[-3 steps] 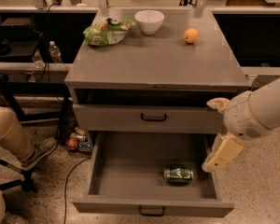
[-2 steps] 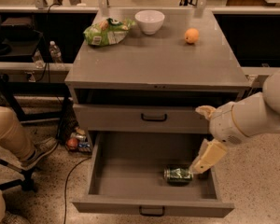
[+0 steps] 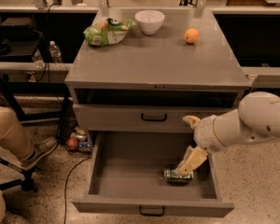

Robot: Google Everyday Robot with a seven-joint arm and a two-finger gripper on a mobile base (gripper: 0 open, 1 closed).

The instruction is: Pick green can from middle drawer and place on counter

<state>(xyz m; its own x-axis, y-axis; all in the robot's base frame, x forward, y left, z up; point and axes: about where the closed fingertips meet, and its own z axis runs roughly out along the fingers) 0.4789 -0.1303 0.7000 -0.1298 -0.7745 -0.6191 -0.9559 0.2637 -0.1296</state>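
Note:
The green can (image 3: 176, 176) lies on its side on the floor of the open middle drawer (image 3: 130, 171), toward its right front. My gripper (image 3: 183, 145) reaches in from the right, just above the can. It is open: one cream finger points up-left by the closed drawer front above, and the other slants down with its tip at the can's top. The counter (image 3: 154, 59) is the grey cabinet top above.
On the counter stand a green snack bag (image 3: 106, 31), a white bowl (image 3: 149, 21) and an orange (image 3: 191, 35). A closed drawer front (image 3: 154, 117) sits above the open one. A seated person's leg (image 3: 14, 134) and cables are at the left.
My arm has moved left and down, bringing the lower finger from beside the drawer's right wall to the can's top. The can has not moved.

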